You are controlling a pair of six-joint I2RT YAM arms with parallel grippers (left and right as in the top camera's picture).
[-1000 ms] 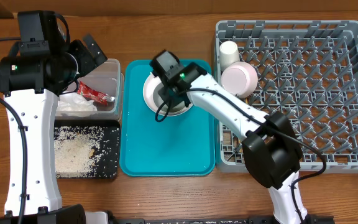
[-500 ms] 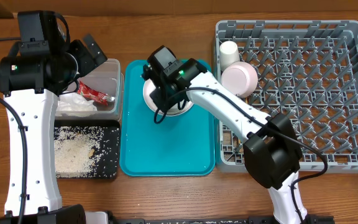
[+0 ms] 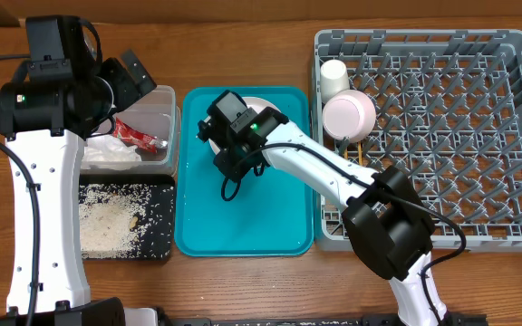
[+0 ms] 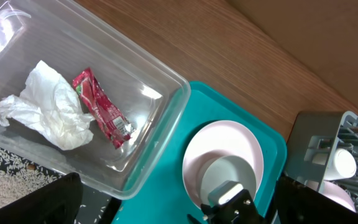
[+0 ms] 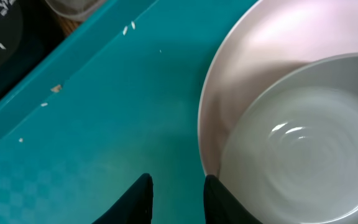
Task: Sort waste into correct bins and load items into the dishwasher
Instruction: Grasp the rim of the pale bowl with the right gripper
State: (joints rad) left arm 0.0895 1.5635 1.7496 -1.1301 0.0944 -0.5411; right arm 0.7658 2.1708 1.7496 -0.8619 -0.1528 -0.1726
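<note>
Two arms, two grippers. My right gripper (image 5: 178, 183) is low over the teal tray (image 3: 243, 217), its fingers a little apart and open. Only bare tray shows between them, nothing clamped. One finger is over the tray, the other sits right at the plate's rim.

One pink-white plate (image 5: 260, 43) lies on the tray's far end. One grey-green bowl (image 5: 303, 143) sits upright on that plate, empty.

A few stray rice grains (image 5: 129, 28) lie on the tray beside the plate.

My left gripper (image 3: 127, 80) hangs above the clear tub, fingers spread wide, holding nothing.

Two bins, both at the desk's left side:
- One clear tub (image 3: 157, 95) toward the far edge. It holds one red wrapper (image 4: 101, 112) and one crumpled white napkin (image 4: 48, 115), which touch each other.
- One black tray (image 3: 157, 195) toward the near edge, touching the tub's near side. It holds one spread of loose rice (image 3: 111, 225), too many grains to count.

One grey dish rack (image 3: 424, 38) fills the desk's right side, just beside the teal tray. It holds two items, both in its far left corner:
- One white cup (image 3: 333, 77).
- One pale pink bowl (image 3: 349, 115), tipped on the pegs, just beside the cup on its near side.

That makes two bowls, one plate and one cup. Two of those are on the tray and two in the rack.
</note>
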